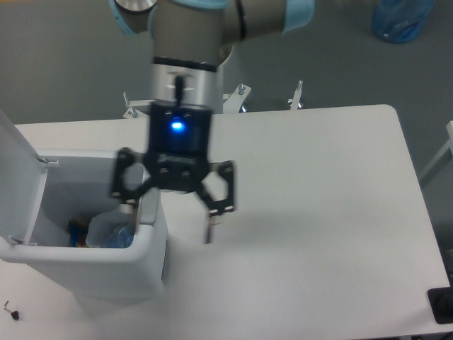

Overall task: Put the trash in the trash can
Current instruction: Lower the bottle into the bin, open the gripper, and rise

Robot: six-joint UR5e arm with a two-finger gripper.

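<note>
The trash can (106, 265) is a white bin standing at the table's left side, its lid (15, 177) swung up on the left. Inside it lies a piece of trash, a crushed clear bluish bottle (110, 230), beside a small blue and orange item (76, 231). My gripper (172, 221) hangs open and blurred over the bin's right rim and the table beside it. Nothing is between its fingers.
The arm's white base post (205, 81) stands behind the table. A blue bag (400, 18) lies on the floor at the top right. A small dark speck (10, 310) sits near the front left corner, and a black object (442, 304) at the bottom right edge.
</note>
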